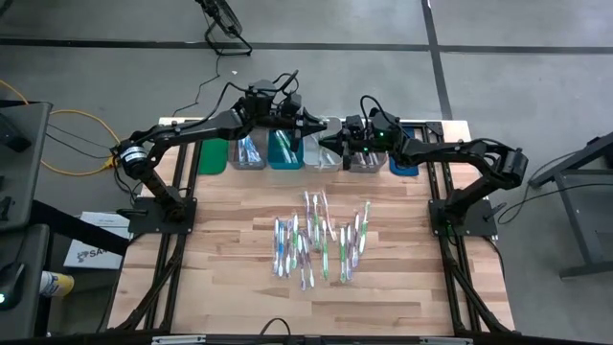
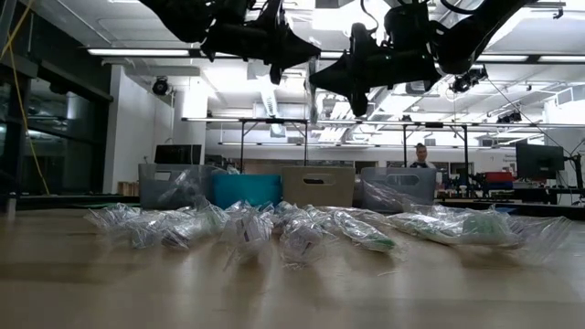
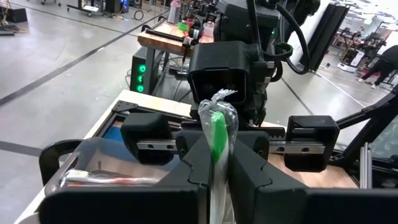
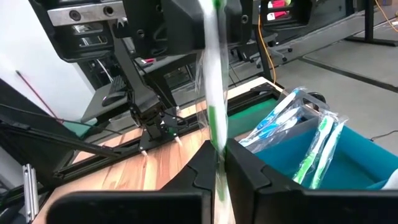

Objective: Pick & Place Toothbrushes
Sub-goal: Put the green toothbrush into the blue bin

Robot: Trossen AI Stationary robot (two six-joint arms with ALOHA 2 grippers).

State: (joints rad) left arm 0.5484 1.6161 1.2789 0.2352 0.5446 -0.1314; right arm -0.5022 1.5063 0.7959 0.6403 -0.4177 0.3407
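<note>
A green toothbrush in a clear wrapper (image 3: pixel 217 134) hangs upright in the air over the row of bins at the table's far edge. My left gripper (image 1: pixel 319 126) and my right gripper (image 1: pixel 331 142) meet there tip to tip, and both are shut on it. In the right wrist view the same toothbrush (image 4: pixel 212 87) rises from between my right fingers toward the left gripper. Several more wrapped toothbrushes (image 1: pixel 316 240) lie loose on the wooden table's middle. A few wrapped toothbrushes (image 4: pixel 311 146) lie in the teal bin (image 4: pixel 367 155). My left gripper pinches the wrapped toothbrush between its two fingers, just below the wrapper's crumpled upper end (image 3: pixel 221 99). Its fingers (image 3: pixel 249 168) come level from the table's left, across the toothbrush, which stands upright and clear of everything. My right gripper pinches the toothbrush's lower part (image 4: pixel 216 134) between its two fingers. The fingers (image 4: pixel 245 168) come level from the table's right, across it. The toothbrush stands up out of the hold; what lies below the fingers is hidden.
Several bins stand in a row along the far edge: green (image 1: pixel 213 153), clear (image 1: pixel 251 151), teal (image 1: pixel 285 151), clear (image 1: pixel 326 155), grey (image 1: pixel 364 159) and blue (image 1: pixel 402 161). Bare wood lies left and right of the loose pile. A person (image 2: pixel 420 157) stands far behind.
</note>
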